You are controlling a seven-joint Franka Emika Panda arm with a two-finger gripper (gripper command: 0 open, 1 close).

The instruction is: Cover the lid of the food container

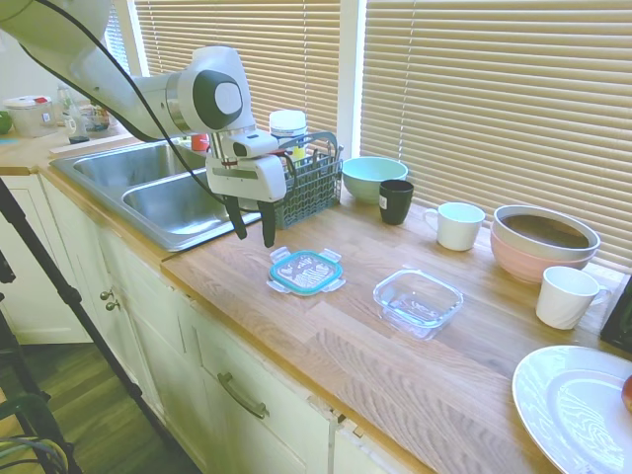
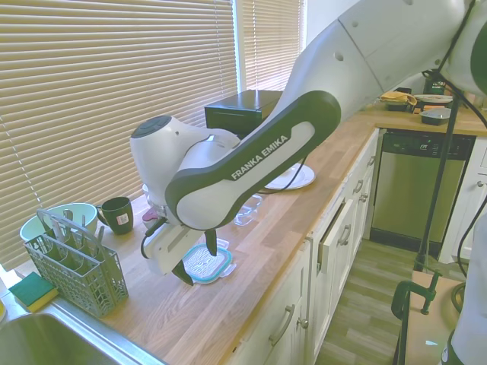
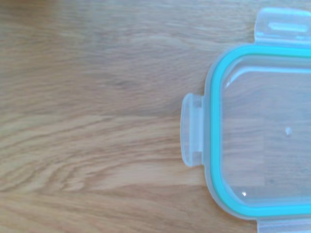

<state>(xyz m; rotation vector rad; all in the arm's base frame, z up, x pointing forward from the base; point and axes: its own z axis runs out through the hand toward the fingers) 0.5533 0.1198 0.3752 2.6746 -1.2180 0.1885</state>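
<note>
Flat clear plastic lid with teal rim (image 1: 306, 271) lies on the wooden counter (image 1: 326, 346), apart from the clear glass square container (image 1: 419, 299).

The gripper (image 1: 253, 236) hovers beside the lid, fingers spread, empty; grey cutlery basket (image 1: 308, 186) stands behind.

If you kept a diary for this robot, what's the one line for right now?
phase: approach | gripper: open, empty, above counter beside lid | lid: flat on counter | food container: uncovered, apart from lid
</note>
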